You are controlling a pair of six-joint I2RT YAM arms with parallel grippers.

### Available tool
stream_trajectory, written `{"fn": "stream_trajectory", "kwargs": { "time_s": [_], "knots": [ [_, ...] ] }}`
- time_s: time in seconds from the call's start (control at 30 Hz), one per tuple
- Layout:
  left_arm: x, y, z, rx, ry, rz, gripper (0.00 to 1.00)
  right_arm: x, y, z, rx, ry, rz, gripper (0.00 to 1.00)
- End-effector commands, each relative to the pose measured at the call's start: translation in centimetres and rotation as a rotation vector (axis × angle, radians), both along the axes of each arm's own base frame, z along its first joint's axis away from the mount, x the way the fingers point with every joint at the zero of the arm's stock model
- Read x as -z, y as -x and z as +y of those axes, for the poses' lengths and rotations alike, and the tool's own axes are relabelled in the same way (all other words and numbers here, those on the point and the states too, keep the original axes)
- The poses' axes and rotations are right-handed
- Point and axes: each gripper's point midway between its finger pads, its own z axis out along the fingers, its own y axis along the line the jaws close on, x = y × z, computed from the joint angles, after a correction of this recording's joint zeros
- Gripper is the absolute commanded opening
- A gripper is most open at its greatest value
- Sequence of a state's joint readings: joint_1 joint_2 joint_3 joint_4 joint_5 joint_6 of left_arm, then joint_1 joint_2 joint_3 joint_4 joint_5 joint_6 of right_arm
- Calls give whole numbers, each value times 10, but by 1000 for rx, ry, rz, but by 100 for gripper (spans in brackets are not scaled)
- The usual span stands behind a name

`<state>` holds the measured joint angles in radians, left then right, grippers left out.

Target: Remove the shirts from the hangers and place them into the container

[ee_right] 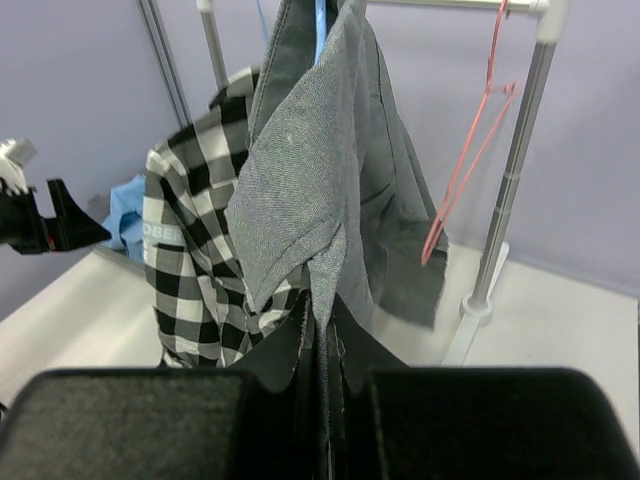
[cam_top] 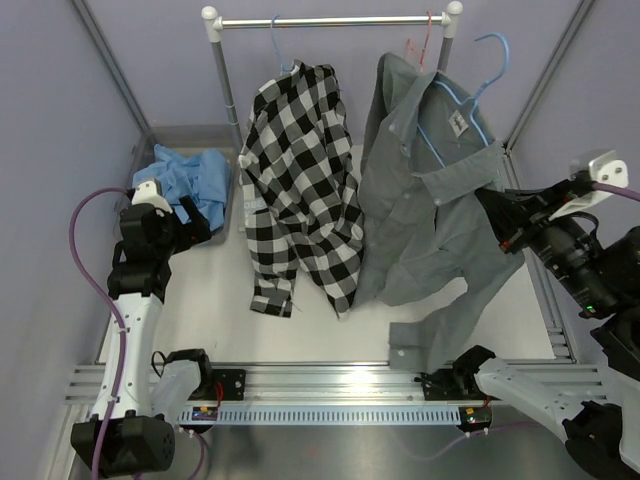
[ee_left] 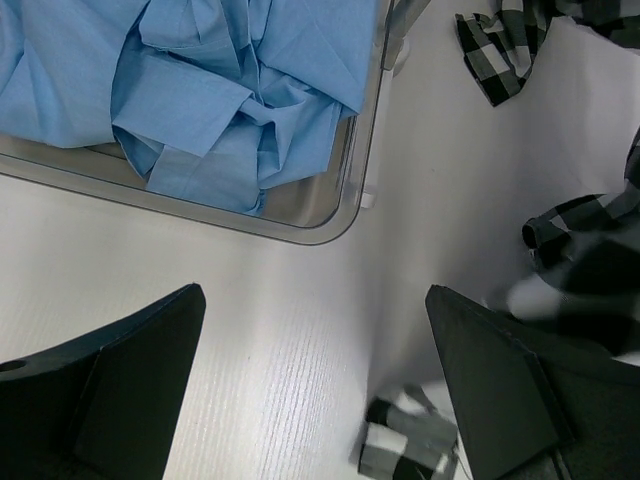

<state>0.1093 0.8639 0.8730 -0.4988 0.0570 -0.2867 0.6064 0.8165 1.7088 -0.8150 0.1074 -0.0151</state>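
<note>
The light blue shirt lies crumpled in the container at the back left. My left gripper is open just in front of the container's near corner, over bare table, with nothing between its fingers. On the rack, the black-and-white checked shirt hangs on a light blue hanger. The grey shirt sits on another light blue hanger, whose hook is to the right of the rack post. My right gripper is shut on the grey shirt's edge. A bare pink-red hanger hangs from the bar.
The silver rack bar spans the back on two posts. Purple walls close in the left, back and right sides. A sleeve end of the checked shirt lies on the table near my left fingers. A metal rail runs along the front edge.
</note>
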Motion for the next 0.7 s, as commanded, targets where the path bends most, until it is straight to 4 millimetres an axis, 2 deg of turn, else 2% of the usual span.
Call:
{"fn": "stream_trajectory", "kwargs": {
  "time_s": [0.0,0.03,0.1,0.13,0.2,0.23,0.3,0.33,0.4,0.5,0.53,0.6,0.63,0.67],
  "knots": [
    [-13,-7,-5,26,12,-46,99,-49,14,-2,-38,-35,-154,0],
    [-13,-8,-5,26,12,-44,99,-62,20,-4,-50,-51,-187,0],
    [-13,-7,-5,26,12,-46,99,-72,20,0,-68,-50,-211,0],
    [-13,-7,-5,24,11,-47,99,-85,26,-2,-76,-60,-247,0],
    [-13,-7,-5,23,10,-46,99,-93,25,2,-94,-54,-268,0],
    [-13,-8,-4,22,10,-44,99,-107,34,3,-121,-68,-309,0],
    [-14,-8,-5,24,11,-47,99,-114,32,13,-161,-63,-321,0],
    [-13,-7,-5,24,12,-46,99,-122,39,12,-178,-67,-337,0],
    [-14,-7,-5,24,11,-49,99,-120,35,25,-226,-50,-318,0],
    [-18,-7,-10,50,20,-61,99,-98,30,47,-320,6,-253,0],
    [-23,-7,-13,64,31,-74,99,-81,25,57,-353,34,-205,0],
    [-35,-8,-28,124,48,-99,99,-60,28,75,-453,61,-150,0],
    [-41,-8,-33,147,52,-113,99,-37,27,89,-521,85,-93,0],
    [-50,-7,-38,164,46,-134,99,-26,28,94,-555,96,-64,0]
  ]
}}
